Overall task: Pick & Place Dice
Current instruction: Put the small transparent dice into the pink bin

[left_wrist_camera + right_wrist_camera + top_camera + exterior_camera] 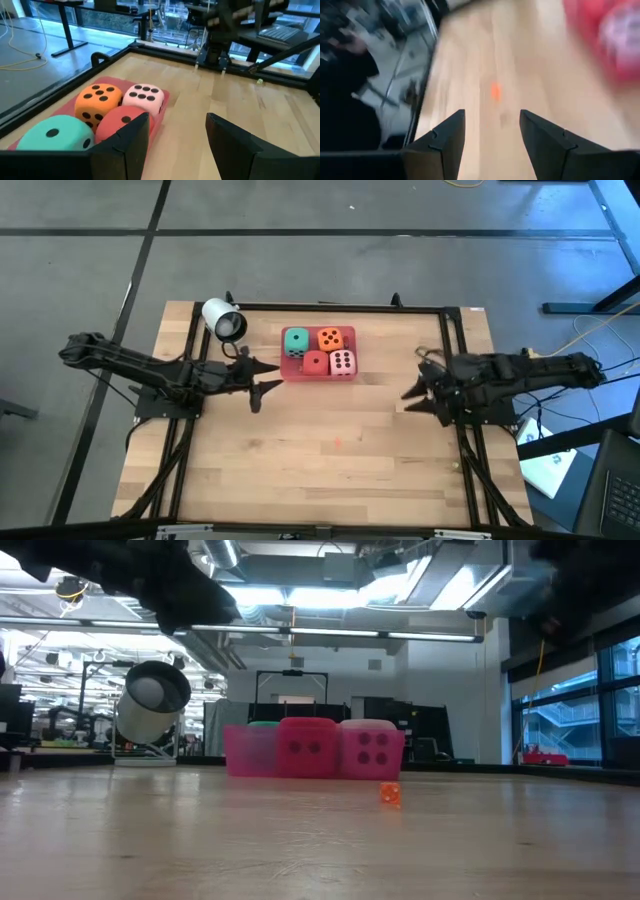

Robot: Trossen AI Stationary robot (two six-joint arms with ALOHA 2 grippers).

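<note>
The room (400, 630) was a big open workshop, with strip lights and ducting overhead, tall windows off to one side and cluttered benches further back. The floor (90, 260) around the rig was grey, crossed by dark seams, with a yellow cable (590, 328) trailing near a dark stand.

The table (330, 470) was pale wooden planking inside a black frame (455, 330), mostly bare.

The left arm (130, 365) reached in high from its side, and the left gripper (262, 377) hung just short of the pink tray (292, 375), fingers parted with nothing between them. Directly ahead of that claw sat the 4 dice, packed together in a 2 by 2 block on the tray: the teal die (296, 341) and red die (315, 364) nearest its tips, the orange die (331, 338) and pale pink die (343, 363) just beyond them. In the left wrist view the red die (120, 124) sat right at the edge of one finger (131, 145).

The right arm (520, 375) came in from the opposite side, and the right gripper (415, 400) was well apart from the tray, jaws likewise parted and holding nothing.

A white cylinder (224, 319) on a small stand sat near the table's far edge, off to the side of the left claw.

A tiny orange bead (390, 794) lay on the planks, on the open wood ahead of the right claw (492, 131).
</note>
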